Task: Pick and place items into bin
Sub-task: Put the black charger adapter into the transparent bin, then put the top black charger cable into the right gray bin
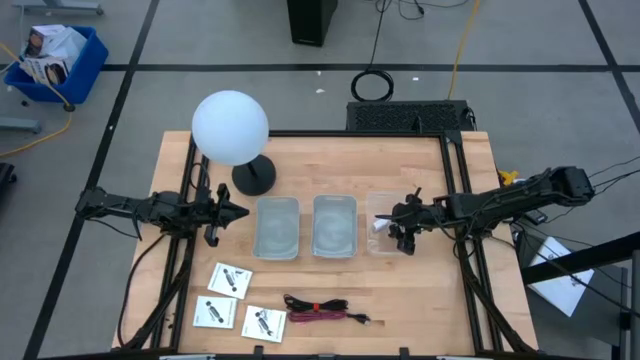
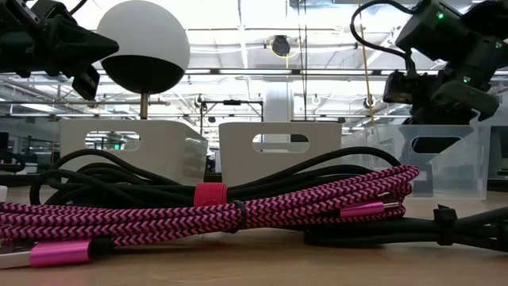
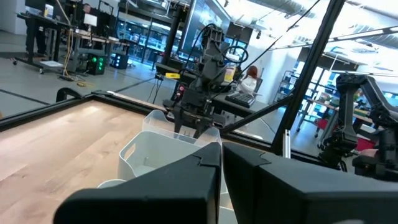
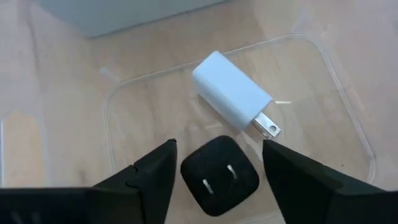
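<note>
Down at the bench's front edge sit three white packets (image 1: pixel 229 279) and the black-and-red cable bundle (image 1: pixel 322 310), untouched. Mid-bench, the right claw (image 4: pixel 217 163) hangs spread wide and released over the clear bin (image 1: pixel 384 240) nearest the right edge, where a white plug (image 4: pixel 233 92) and a black plug (image 4: pixel 219 174) lie inside. The left claw (image 1: pixel 243 210), clenched and empty, waits by the left edge.

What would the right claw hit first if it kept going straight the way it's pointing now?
Most likely the black charger lying directly between the open right claw's fingers, on the clear bin's floor beside the white charger.
</note>
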